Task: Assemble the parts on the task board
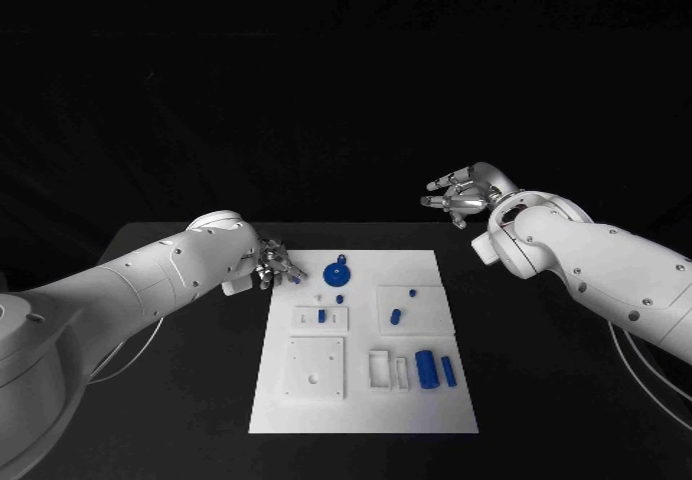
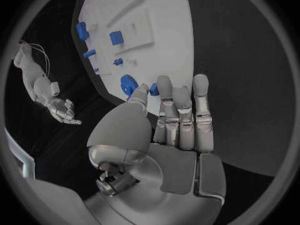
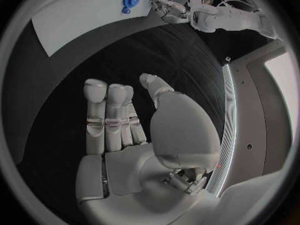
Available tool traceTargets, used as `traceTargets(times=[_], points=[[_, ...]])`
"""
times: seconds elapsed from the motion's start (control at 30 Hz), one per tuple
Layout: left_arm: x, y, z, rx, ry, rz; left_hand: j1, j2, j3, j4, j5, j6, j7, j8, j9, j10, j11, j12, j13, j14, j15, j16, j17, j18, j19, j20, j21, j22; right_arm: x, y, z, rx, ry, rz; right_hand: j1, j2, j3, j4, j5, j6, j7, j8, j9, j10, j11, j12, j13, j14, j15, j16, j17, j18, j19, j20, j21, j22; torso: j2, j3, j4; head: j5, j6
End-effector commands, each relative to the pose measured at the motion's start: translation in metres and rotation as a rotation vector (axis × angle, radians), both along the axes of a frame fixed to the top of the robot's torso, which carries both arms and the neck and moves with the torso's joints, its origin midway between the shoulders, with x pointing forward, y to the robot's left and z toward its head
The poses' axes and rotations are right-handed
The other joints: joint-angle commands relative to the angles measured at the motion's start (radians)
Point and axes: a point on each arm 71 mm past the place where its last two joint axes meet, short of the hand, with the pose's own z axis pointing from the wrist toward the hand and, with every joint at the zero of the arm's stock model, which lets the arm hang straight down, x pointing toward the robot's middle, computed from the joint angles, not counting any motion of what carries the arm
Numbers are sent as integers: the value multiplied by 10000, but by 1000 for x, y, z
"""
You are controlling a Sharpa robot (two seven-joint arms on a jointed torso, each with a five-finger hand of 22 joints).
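Lying on the black tabletop (image 1: 173, 400), the white task board (image 1: 364, 340) is seen stretching away from the robot. Nearest on it, a large blue cylinder (image 1: 426, 368) and a slimmer blue piece (image 1: 449, 371) are laid beside a white raised frame (image 1: 385, 368), with a square white plate (image 1: 316, 368) to their left. Further up, small blue parts are set at the board's middle, one (image 1: 391, 318) on a raised square. At the far end a round blue gear-like part (image 1: 338, 272) is found. The left hand (image 1: 276, 268) is held at the board's far left corner, a small blue part (image 2: 154, 89) between its fingers (image 2: 139, 96), not yet pinched. Farthest off, the right hand (image 1: 464, 193) is raised beyond the board's right side, well apart from it, fingers spread and nothing held.
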Motion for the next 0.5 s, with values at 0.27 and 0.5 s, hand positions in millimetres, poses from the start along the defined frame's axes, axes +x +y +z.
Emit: traceTargets(times=[0.27, 0.5], points=[[-1, -6, -1, -1007, 331, -22, 382, 517, 145, -362, 155, -153, 41, -168, -201, -182, 30, -112, -55, -156, 14, -54, -51, -75, -113, 38, -127, 187, 1, 2, 0, -33, 12, 117, -58, -18, -16, -20, 64, 51, 18, -11, 10, 13, -75, -14, -2, -15, -48, -42, 10, 93, 423, -22, 9, 710, 1, 0, -4, 33, -2], [-2, -7, -1, -1225, 454, -14, 596, 766, 305, -707, 234, -150, 37, -216, -363, -223, 46, -98, -61, -224, 25, -2, -66, -75, -143, 52, -153, 198, 1, 3, -1, -34, 32, 126, -66, -14, -3, -23, 62, 67, 16, -10, 10, 19, -79, -5, 4, -10, -50, -36, 14, 92, 426, -24, 35, 715, 4, 7, 3, 48, -4]])
